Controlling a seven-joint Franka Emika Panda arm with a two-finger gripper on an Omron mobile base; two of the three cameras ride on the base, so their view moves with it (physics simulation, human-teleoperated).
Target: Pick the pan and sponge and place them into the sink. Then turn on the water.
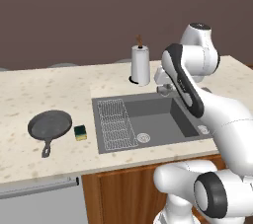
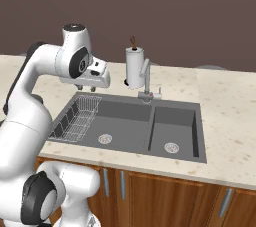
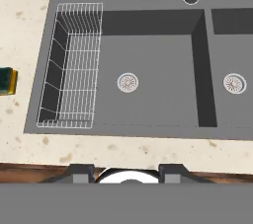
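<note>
Speckled beige counter (image 1: 44, 92) is occupied by one round iron pan (image 1: 49, 125), one rectangular sponge (image 1: 80, 132); one grey two-basin sink (image 1: 148, 99) is recessed. Gripper (image 2: 86, 89) is open, empty.

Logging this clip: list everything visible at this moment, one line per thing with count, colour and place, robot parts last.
pan: 1, dark grey, on the counter left of the sink, handle toward the front edge.
sponge: 1, yellow with dark green top, on the counter between pan and sink.
sink: 1, dark grey, two basins, each with a round drain, recessed in the counter.
wire rack: 1, white-grey, in the left end of the larger basin.
faucet: 1, grey metal, behind the sink.
paper towel roll: 1, white, upright behind the sink.
counter: 1, beige speckled.
cabinets: brown wood, under the counter.
gripper: 1, dark tips, open, holding nothing, above the sink's rack end.
</note>
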